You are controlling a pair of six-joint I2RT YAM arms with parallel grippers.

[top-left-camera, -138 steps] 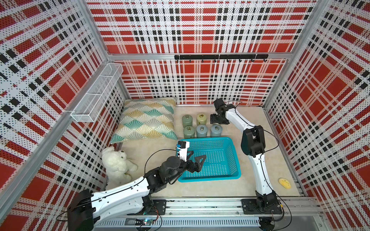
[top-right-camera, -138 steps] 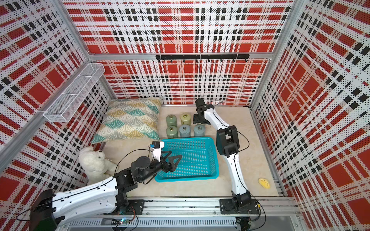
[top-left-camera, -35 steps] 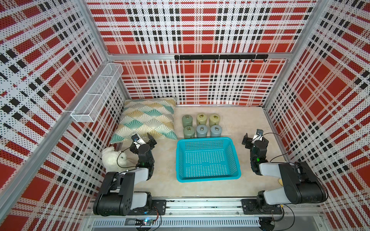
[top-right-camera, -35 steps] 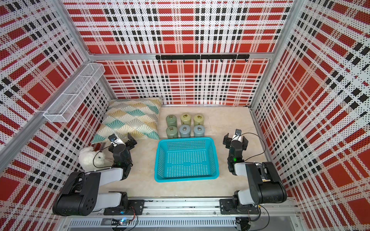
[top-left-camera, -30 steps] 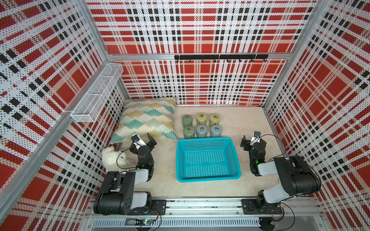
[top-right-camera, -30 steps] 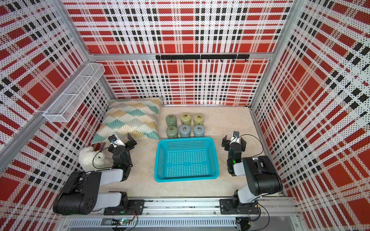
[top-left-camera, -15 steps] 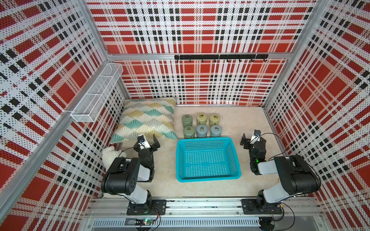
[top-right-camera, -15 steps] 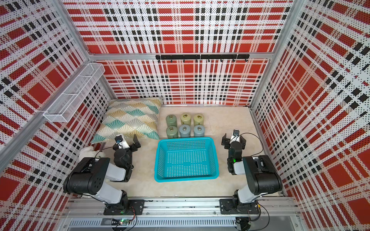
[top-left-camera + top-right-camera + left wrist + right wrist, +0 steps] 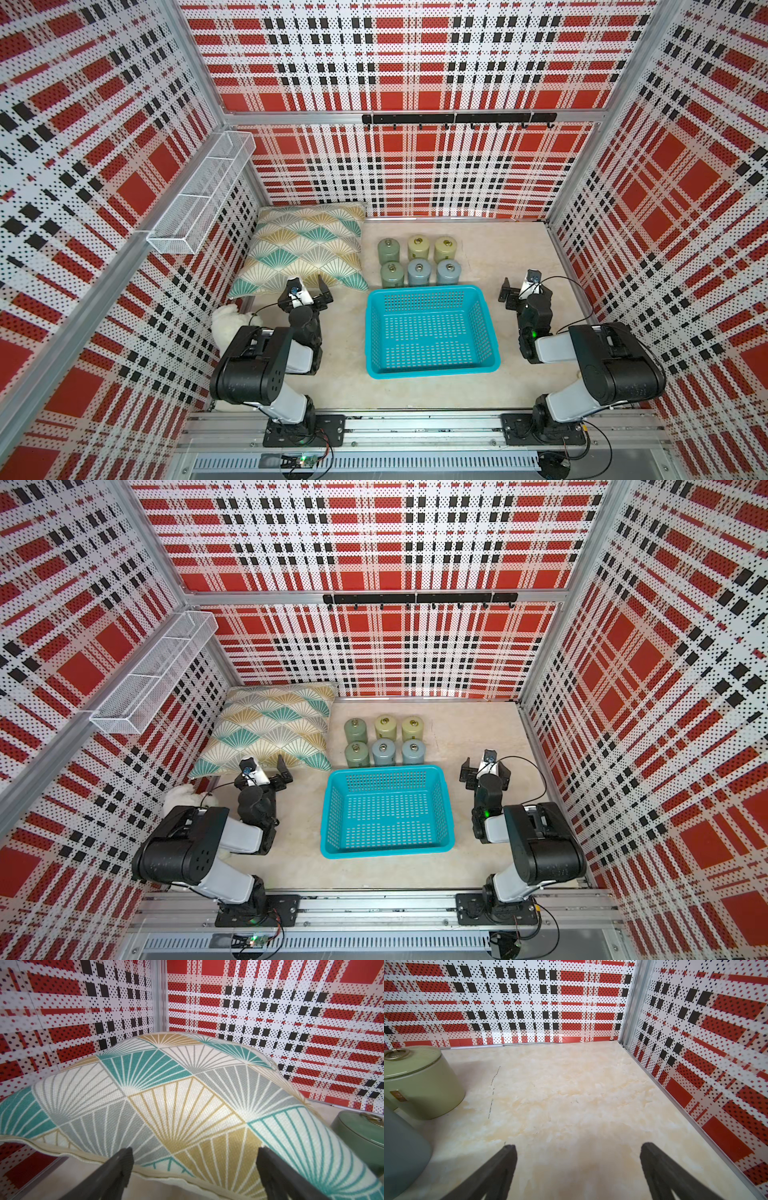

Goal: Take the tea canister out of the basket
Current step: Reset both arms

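Both arms have drawn back and folded at their bases. The left arm (image 9: 266, 365) no longer leans over the basket (image 9: 432, 373). The right arm (image 9: 602, 361) has left the back of the table (image 9: 498, 245), where a sixth canister (image 9: 445, 248) now ends the rear row.

The cushion (image 9: 307, 249) lies in the back left corner. The basket sits mid-table and is empty in both top views. A wire rack (image 9: 199, 195) hangs on the left wall and a hook rail (image 9: 457, 118) on the back wall. A white plush toy (image 9: 226, 328) is partly hidden behind the left arm.

All six canisters (image 9: 383, 749) stand upright outside the basket, just behind its far rim, in two rows of three. The rear row is one dark green and two pale green; the front row is one dark green and two blue-grey.

The left gripper (image 9: 194, 1149) points at the cushion's near edge, its fingers spread wide with nothing held. The right gripper (image 9: 578, 1147) is spread just as wide over bare table, to the right of the basket.
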